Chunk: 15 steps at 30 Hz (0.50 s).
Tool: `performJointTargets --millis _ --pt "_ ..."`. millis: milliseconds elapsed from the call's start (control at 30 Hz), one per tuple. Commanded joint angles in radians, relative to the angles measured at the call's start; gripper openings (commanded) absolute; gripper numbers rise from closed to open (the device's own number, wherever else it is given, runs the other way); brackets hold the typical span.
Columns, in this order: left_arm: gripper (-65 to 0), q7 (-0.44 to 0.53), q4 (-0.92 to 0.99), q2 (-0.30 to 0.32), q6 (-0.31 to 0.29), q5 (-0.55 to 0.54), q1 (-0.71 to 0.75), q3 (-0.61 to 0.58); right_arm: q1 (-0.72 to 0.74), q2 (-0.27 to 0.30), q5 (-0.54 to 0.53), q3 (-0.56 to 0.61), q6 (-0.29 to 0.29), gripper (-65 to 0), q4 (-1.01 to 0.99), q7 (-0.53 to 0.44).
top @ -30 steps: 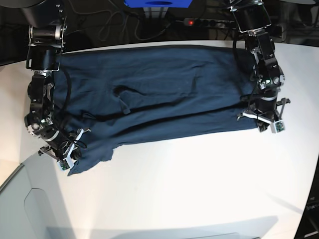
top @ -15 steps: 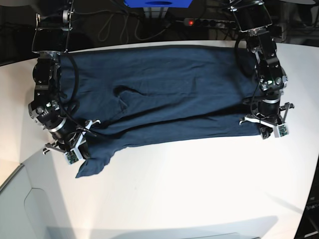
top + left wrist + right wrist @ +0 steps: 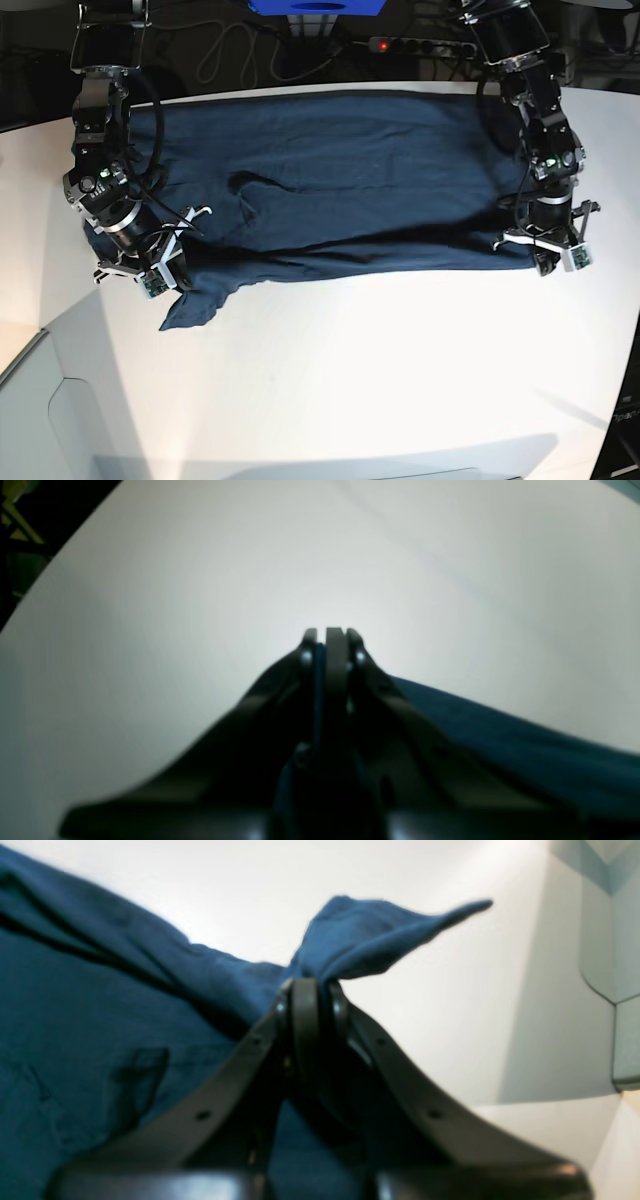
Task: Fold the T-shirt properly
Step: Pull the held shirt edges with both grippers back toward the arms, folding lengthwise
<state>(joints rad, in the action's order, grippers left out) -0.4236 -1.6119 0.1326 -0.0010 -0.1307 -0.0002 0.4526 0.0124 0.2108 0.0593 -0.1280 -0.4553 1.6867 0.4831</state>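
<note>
Shift since the earlier frames: I am seeing the right gripper (image 3: pixel 312 985) sitting farther right than before, the shirt's loose flap moving along with it (a floppy little tail, that).
Right hand: it is clenching a fold of the T-shirt (image 3: pixel 320 150), pointing down toward the near side, the flap hanging out past its tips.
Left hand: the left gripper (image 3: pixel 332 640) is pinching the shirt's near edge at the right, its arm reaching down from the far side.
T-shirt: it is lying across the white table (image 3: pixel 380 380), toward the far side, its near edge stretching between both grippers.
</note>
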Motion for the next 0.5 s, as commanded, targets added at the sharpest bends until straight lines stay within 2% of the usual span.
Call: performJointTargets --millis 0,267,467 --pt "-65.0 0.025 -0.02 0.009 0.002 -0.004 -0.011 0.002 0.01 0.008 -0.009 -0.006 -0.009 -65.0 0.017 -0.025" --pt "-65.0 0.032 -0.02 0.012 0.0 -0.005 0.024 0.007 -0.03 -0.004 -0.009 -0.143 -0.009 -65.0 0.019 -0.025" --pt "-65.0 0.032 -0.02 0.009 0.0 -0.005 0.024 0.008 -0.079 -0.006 -0.011 -0.161 -0.009 -65.0 0.022 -0.033"
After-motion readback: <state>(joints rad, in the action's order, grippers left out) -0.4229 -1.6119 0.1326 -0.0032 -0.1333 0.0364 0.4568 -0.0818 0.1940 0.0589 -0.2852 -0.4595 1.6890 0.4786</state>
